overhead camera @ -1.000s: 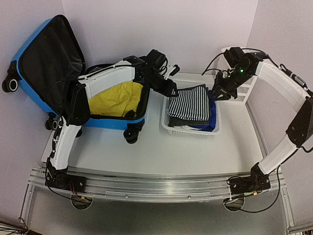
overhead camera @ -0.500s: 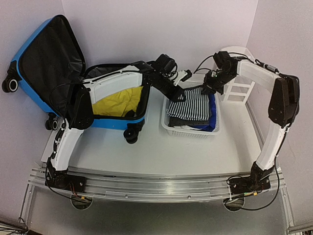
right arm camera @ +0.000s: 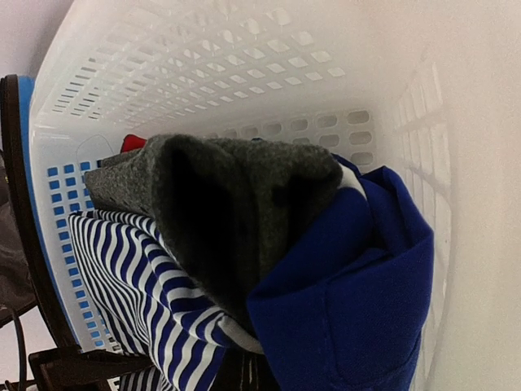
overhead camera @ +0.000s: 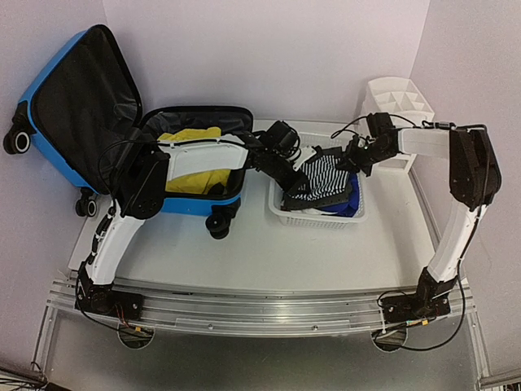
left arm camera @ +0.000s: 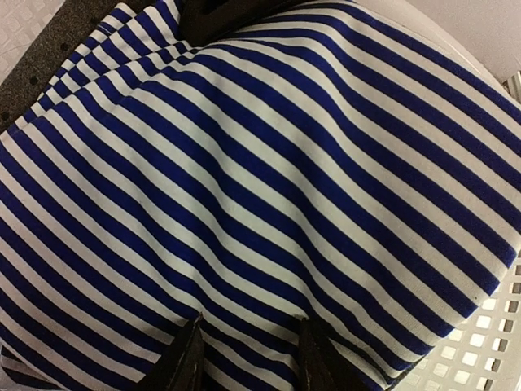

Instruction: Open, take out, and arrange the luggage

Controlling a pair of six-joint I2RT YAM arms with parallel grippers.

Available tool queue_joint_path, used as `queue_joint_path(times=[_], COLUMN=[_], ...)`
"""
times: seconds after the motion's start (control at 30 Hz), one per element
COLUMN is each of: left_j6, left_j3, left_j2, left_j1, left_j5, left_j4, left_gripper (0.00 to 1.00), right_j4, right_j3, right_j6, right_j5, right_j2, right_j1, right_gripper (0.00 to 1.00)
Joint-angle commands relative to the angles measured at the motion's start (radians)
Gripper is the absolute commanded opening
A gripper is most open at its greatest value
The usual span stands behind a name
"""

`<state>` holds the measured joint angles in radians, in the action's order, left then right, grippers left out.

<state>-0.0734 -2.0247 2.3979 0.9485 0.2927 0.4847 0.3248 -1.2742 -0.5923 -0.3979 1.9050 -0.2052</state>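
The luggage (overhead camera: pixel 183 204), a bright blue suitcase, lies open at the left with its black-lined lid (overhead camera: pixel 81 98) raised against the wall. A yellow cloth (overhead camera: pixel 194 135) shows inside it. Beside it stands a white basket (overhead camera: pixel 313 218) of clothes. My left gripper (overhead camera: pixel 295 186) (left arm camera: pixel 251 319) is down in the basket, its fingertips apart on the blue-and-white striped garment (left arm camera: pixel 269 163). From the basket's far right corner my right gripper (overhead camera: pixel 352 159) (right arm camera: pixel 248 371) is shut on a raised fold of the grey garment (right arm camera: pixel 228 204). A blue garment (right arm camera: pixel 350 301) lies beside that fold.
A white compartmented organiser (overhead camera: pixel 399 98) stands at the back right, close behind my right arm. The suitcase wheels (overhead camera: pixel 218 224) stick out at its left and front. My left arm reaches across the open suitcase. Walls close in on the left, back and right.
Both grippers came down into the basket and the right one closed on the clothes. The flat striped garment is now bunched, and the grey layer's far edge is pulled up.
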Motion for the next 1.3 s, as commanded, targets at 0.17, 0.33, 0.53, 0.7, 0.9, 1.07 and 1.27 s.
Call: queue_joint_path(times=[0.17,0.33,0.53,0.7,0.9,1.07,1.27], left_j6=[-0.052,-0.037,-0.039,-0.053,-0.104,-0.198,-0.23], left_j3=[-0.071,-0.21,-0.292,-0.199,-0.047,0.054,0.177], left_j2=[0.011,-0.029,-0.107,-0.196,-0.306,-0.399,-0.483], left_j1=[-0.004,-0.003,-0.011,-0.082,-0.249,-0.363,-0.502], left_j5=[0.018,0.084,0.195,0.251,0.227,0.148,-0.02], left_j4=[0.179,0.222,0.327,0.394,0.462,0.52,0.506], left_gripper=[0.42,0.49,0.53,0.53,0.53,0.54,0.57], right_j4=[0.029,0.088,0.092,0.09,0.089,0.091,0.173], right_j3=[-0.081,-0.16,-0.01,0.121,0.265,0.229,0.018], right_j6=[0.055,0.085,-0.015,-0.047,-0.039,-0.006,0.058], right_j5=[0.07,0.08,0.076,0.034,0.076,0.053,0.146], right_j2=[-0.031,-0.157,-0.286,-0.32,-0.305,-0.236,-0.251], right_j1=[0.008,-0.035,-0.109,-0.188,-0.19,-0.19,-0.192], right_gripper=[0.0,0.0,0.0,0.0,0.0,0.0,0.0])
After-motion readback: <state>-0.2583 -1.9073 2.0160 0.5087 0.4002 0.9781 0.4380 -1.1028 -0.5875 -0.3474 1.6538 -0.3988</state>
